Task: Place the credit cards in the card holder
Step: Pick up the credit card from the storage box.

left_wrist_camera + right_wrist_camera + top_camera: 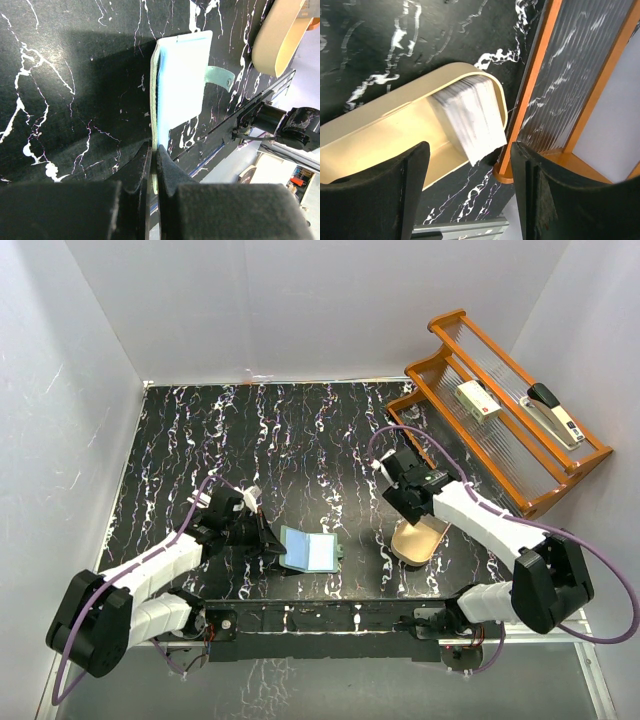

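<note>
While the left gripper (154, 167) pinches the wallet's (291, 546) left edge on the table (300, 440), a card (318, 552) lies on it. The right gripper (469, 147) gapes wide over stacked cards (470, 115) in a tan tray (380, 135)

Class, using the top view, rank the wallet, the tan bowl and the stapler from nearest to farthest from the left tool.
1. wallet, gripped by the left tool.
2. tan bowl, right of centre.
3. stapler, far right, at the back.
</note>
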`<state>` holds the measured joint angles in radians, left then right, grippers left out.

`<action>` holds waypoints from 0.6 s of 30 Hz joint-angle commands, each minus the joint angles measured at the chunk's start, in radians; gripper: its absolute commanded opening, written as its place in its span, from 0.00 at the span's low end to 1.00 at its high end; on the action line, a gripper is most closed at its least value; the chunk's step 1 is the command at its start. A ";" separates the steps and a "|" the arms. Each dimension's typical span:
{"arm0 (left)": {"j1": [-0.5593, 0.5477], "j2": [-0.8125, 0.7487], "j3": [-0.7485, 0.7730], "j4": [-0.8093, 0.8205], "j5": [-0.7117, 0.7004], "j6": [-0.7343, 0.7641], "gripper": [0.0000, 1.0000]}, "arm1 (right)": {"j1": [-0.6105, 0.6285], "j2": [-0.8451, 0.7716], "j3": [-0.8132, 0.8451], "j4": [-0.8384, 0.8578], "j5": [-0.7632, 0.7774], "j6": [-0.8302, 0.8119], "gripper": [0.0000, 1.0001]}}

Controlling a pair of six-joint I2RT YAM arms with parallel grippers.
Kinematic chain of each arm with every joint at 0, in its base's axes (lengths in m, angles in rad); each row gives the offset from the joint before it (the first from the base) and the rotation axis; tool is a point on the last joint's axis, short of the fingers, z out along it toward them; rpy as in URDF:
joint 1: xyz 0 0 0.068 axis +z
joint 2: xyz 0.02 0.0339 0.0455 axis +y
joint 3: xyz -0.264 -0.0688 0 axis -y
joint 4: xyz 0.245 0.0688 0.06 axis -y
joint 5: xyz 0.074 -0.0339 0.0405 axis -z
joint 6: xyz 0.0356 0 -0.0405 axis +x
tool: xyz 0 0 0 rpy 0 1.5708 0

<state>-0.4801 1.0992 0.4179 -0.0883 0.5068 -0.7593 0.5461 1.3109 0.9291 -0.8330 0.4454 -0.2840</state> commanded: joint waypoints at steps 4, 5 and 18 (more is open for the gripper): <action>-0.003 -0.052 0.001 -0.011 0.029 -0.002 0.00 | -0.087 0.038 -0.027 0.148 0.019 -0.070 0.66; -0.003 -0.053 -0.002 -0.013 0.029 -0.002 0.00 | -0.088 0.042 -0.033 0.160 0.013 -0.068 0.66; -0.002 -0.012 -0.017 0.029 0.055 -0.011 0.00 | -0.091 0.023 -0.150 0.303 0.070 -0.079 0.73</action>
<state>-0.4801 1.0801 0.3931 -0.0647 0.5255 -0.7708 0.4576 1.3510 0.8097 -0.6186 0.4770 -0.3412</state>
